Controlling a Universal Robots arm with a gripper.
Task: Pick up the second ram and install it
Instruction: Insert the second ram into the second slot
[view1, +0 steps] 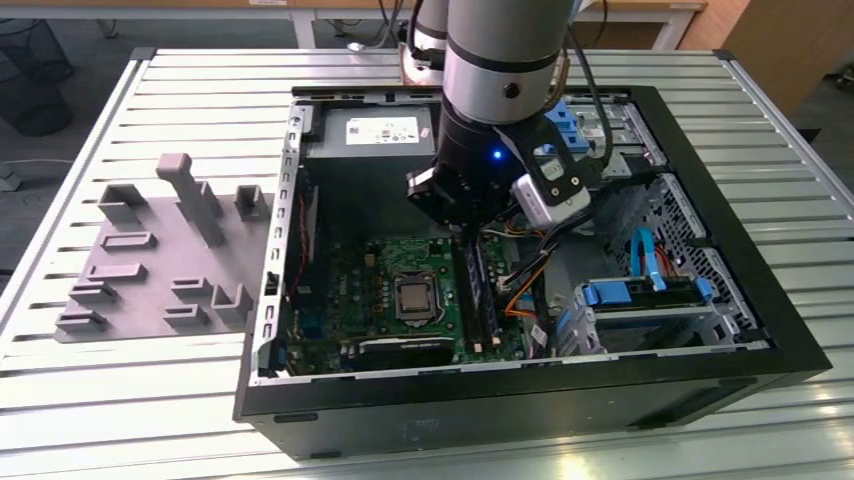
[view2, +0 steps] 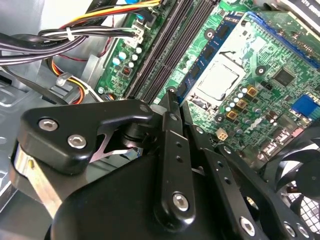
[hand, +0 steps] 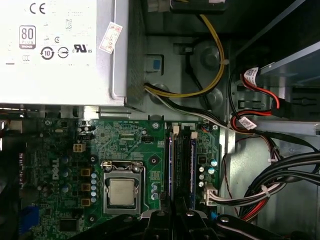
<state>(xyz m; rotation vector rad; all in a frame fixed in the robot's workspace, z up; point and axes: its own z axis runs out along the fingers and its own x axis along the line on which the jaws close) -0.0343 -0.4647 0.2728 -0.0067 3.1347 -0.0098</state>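
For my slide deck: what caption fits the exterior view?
Robot arm's end effector reaches into an open computer case, over the motherboard's memory slots.

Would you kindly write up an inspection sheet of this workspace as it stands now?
Surface: slatted metal table carrying an open computer case.
Job's things: a memory stick stands on edge along the motherboard slots, right under the hand; whether it is fully seated cannot be told.
Clutter: grey fixture blocks on the exterior view's left, beside the case.
Grippers: hand lowered inside the case above the slots; fingers almost closed.
Cables: bundled wires beside the motherboard, yellow wires from the power supply.
Surroundings: floor and furniture beyond the table.
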